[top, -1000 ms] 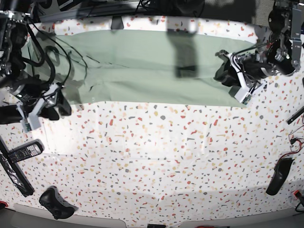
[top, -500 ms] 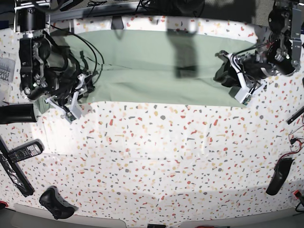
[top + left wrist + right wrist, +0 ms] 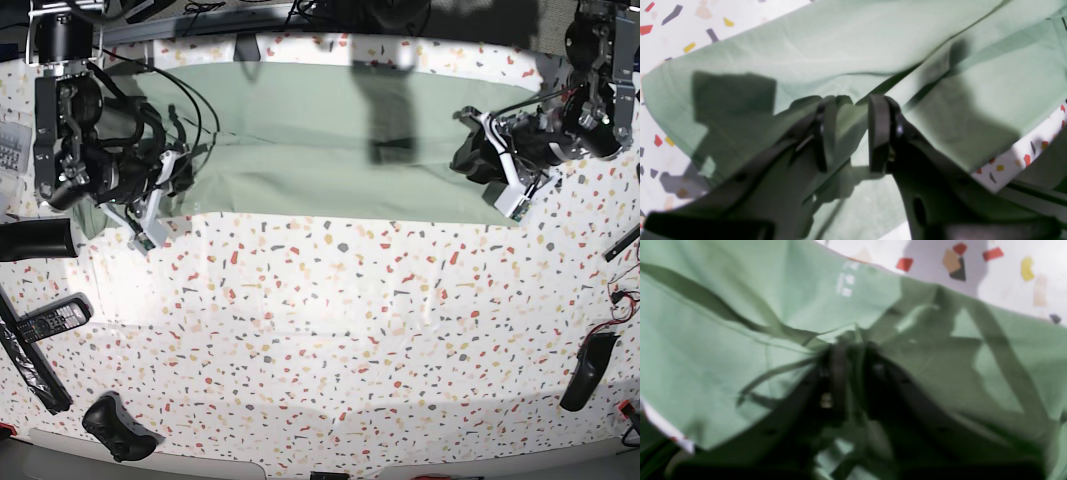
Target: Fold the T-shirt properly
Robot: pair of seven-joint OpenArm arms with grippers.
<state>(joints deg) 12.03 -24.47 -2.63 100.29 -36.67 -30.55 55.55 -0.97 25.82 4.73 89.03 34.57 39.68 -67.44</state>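
Note:
The pale sage-green T-shirt (image 3: 300,150) lies spread flat across the back of the table. My left gripper (image 3: 505,195) is at the shirt's right end. In the left wrist view the left gripper (image 3: 853,103) is part open above the T-shirt (image 3: 840,50), with no cloth held between its black fingers (image 3: 878,133). My right gripper (image 3: 155,205) is at the shirt's left end. In the right wrist view the right gripper (image 3: 855,350) is shut on a bunched pinch of the T-shirt (image 3: 706,340), and creases radiate from the tips.
The speckled table (image 3: 330,330) extends in front of the shirt. At the left are a black cylinder (image 3: 35,240), a remote control (image 3: 45,322) and a game controller (image 3: 120,428). A black object (image 3: 587,370) lies at the right edge. Cables hang over the shirt's left end.
My right arm swung from beside the table's left edge onto the shirt's left end and took hold of the cloth. My left arm has stayed still.

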